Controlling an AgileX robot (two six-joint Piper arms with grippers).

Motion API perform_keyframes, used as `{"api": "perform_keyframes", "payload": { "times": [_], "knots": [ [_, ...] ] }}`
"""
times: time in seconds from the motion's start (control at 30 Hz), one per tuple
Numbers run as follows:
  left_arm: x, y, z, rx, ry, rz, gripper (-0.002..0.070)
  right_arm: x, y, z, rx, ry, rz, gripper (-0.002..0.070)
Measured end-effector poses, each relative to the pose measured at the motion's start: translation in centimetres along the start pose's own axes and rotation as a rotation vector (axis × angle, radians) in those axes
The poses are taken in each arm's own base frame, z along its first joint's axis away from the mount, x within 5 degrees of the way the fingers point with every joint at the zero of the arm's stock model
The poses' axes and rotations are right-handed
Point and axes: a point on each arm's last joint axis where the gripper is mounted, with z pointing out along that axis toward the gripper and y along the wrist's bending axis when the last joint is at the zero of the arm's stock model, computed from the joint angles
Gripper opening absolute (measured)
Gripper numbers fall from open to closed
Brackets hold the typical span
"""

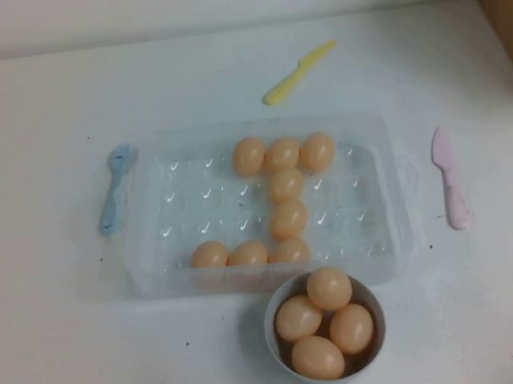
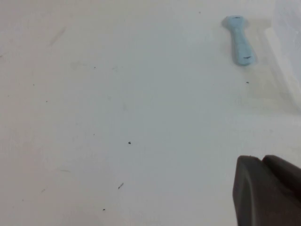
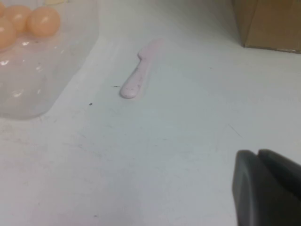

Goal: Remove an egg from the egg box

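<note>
Neither claw over box yet; left claw and right claw low over bare surface, jaws both shut; eggs well ahead, right-end egg easiest, descend vertically, grip gently.

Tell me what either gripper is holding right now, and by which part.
Nothing is held. The left gripper and right gripper sit over bare table, off the egg box.

White table: egg box, bowl, blue fork, yellow knife, pink knife.
</note>
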Motion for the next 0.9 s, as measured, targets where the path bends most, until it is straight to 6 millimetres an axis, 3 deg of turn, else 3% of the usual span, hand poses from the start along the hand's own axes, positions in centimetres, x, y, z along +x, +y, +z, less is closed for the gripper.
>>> {"api": "perform_keyframes", "payload": {
  "times": [0.9],
  "knots": [
    [0.0,0.36,-0.01,-0.04,0.002,0.101,-0.0005,0.01,0.0,0.0,0.0,0.001,0.0,-0.0017]
  ]
}}
